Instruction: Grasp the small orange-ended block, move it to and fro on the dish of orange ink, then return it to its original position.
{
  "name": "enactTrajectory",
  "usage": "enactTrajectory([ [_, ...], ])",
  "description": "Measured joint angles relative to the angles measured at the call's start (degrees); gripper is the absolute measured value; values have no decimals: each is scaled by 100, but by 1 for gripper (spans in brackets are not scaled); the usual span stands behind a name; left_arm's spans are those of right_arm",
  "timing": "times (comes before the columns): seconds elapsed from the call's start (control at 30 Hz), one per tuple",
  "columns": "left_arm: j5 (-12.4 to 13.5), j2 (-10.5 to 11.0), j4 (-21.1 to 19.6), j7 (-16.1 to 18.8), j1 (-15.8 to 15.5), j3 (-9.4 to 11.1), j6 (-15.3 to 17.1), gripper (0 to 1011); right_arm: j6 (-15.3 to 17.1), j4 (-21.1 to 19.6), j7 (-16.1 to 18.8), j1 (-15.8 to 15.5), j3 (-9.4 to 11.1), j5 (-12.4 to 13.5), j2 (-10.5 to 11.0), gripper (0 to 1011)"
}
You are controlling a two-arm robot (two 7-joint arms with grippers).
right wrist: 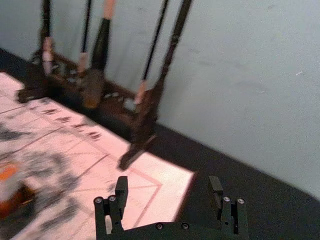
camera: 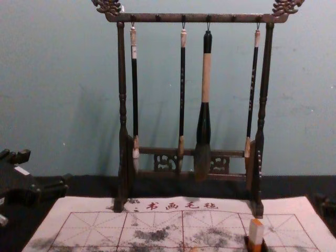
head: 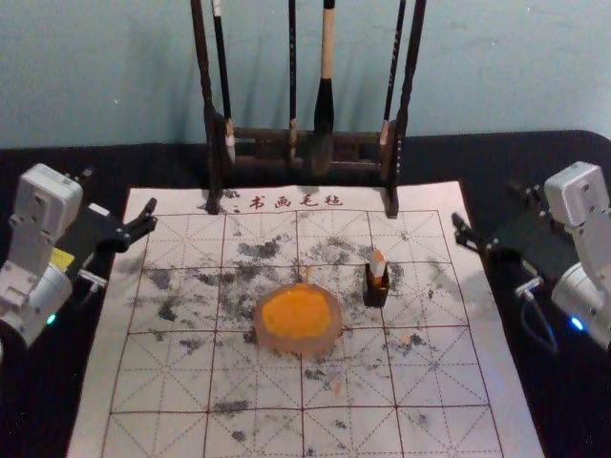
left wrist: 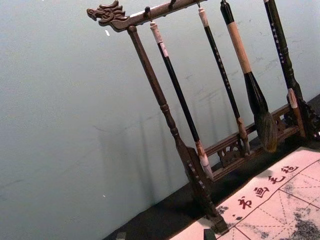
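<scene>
Right of the ink dish (head: 286, 346), block (head: 379, 264) stands upright in its holder (head: 376, 294)

The right gripper (right wrist: 168, 185), fingers wide, hangs at the mat's (head: 191, 391) right; best bring it in level, pinch the block's exposed upper part squarely, then lift straight, sparing the holder. The left gripper (left wrist: 165, 234) idles at left, fingers also spread. On the far side, the brush rack (camera: 194, 18) limits overreach.
</scene>
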Motion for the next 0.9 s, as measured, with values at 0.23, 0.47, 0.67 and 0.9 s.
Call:
enactTrajectory([
  [0.23,0,0,0,0,0,0,0,1001,544,-528,499,-344,46,385,108,1002],
  [0.47,0,0,0,0,0,0,0,1001,993,-917,896,-519,69,690,78,1002],
  [0.67,0,0,0,0,0,0,0,1001,1285,-989,1048,-478,0,737,-92,1002],
  [0.9,0,0,0,0,0,0,0,1001,1689,-881,1073,-248,-115,672,-471,1000],
])
